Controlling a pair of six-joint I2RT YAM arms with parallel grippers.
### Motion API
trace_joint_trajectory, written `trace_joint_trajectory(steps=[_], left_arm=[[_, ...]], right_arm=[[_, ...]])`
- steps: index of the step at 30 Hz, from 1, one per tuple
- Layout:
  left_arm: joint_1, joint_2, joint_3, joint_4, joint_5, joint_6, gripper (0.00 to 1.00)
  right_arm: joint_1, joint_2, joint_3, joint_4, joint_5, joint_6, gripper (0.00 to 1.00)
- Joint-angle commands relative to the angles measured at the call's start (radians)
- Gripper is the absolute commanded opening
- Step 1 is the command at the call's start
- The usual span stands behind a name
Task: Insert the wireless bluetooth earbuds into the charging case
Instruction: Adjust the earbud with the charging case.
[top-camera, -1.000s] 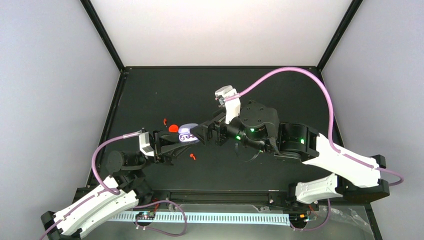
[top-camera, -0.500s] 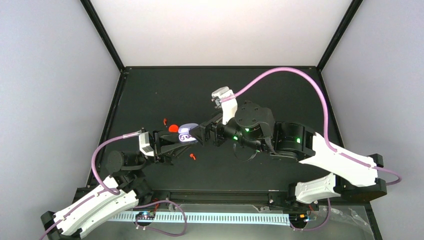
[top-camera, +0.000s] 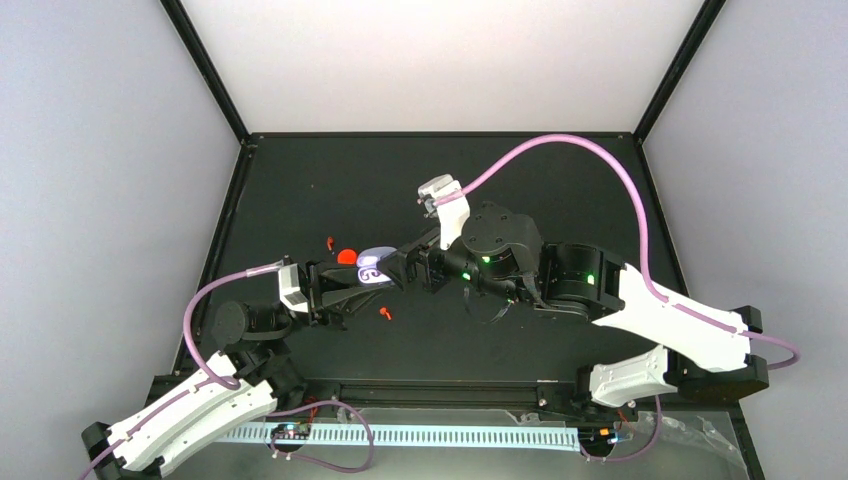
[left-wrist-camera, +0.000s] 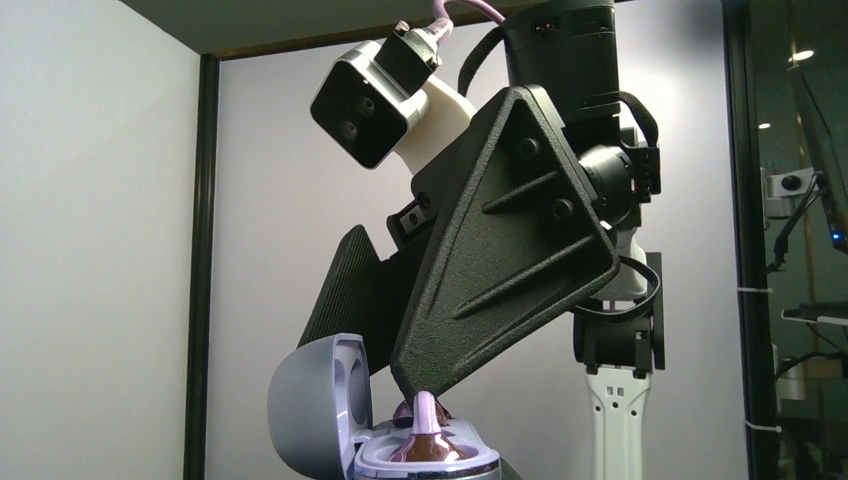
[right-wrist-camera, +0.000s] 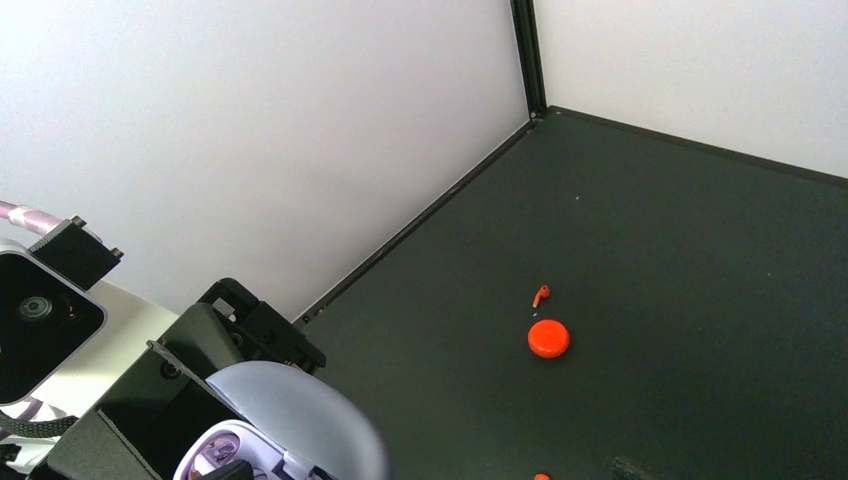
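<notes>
My left gripper (top-camera: 345, 283) is shut on a lavender charging case (top-camera: 375, 265) and holds it above the table with its lid open. In the left wrist view the case (left-wrist-camera: 320, 420) sits at the bottom with the lid upright on the left. My right gripper (top-camera: 393, 265) reaches in from the right, open, with one black fingertip just behind a lavender earbud (left-wrist-camera: 425, 418) whose body rests in a case socket while the stem sticks up. A second lavender shape shows just behind it. Two red-orange earbuds (top-camera: 329, 242) (top-camera: 385, 313) lie on the table.
A red-orange round case (top-camera: 347, 256) lies closed on the black table just behind the held case; the right wrist view shows it (right-wrist-camera: 549, 338) with one red earbud (right-wrist-camera: 541, 294) beside it. White walls enclose the table on three sides.
My right arm has moved a little to the left, bringing its fingertips closer onto the open case. The left arm and the case have stayed in place.
</notes>
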Motion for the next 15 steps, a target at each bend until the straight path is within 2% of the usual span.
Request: trace_joint_trajectory(steps=[1, 15], left_arm=[[0.003, -0.009, 0.039, 0.015, -0.012, 0.011, 0.02], [0.003, -0.014, 0.038, 0.021, -0.018, 0.005, 0.02]], right_arm=[[0.001, -0.005, 0.021, -0.018, 0.030, 0.010, 0.91], [0.000, -0.015, 0.012, -0.026, 0.037, 0.008, 0.83]])
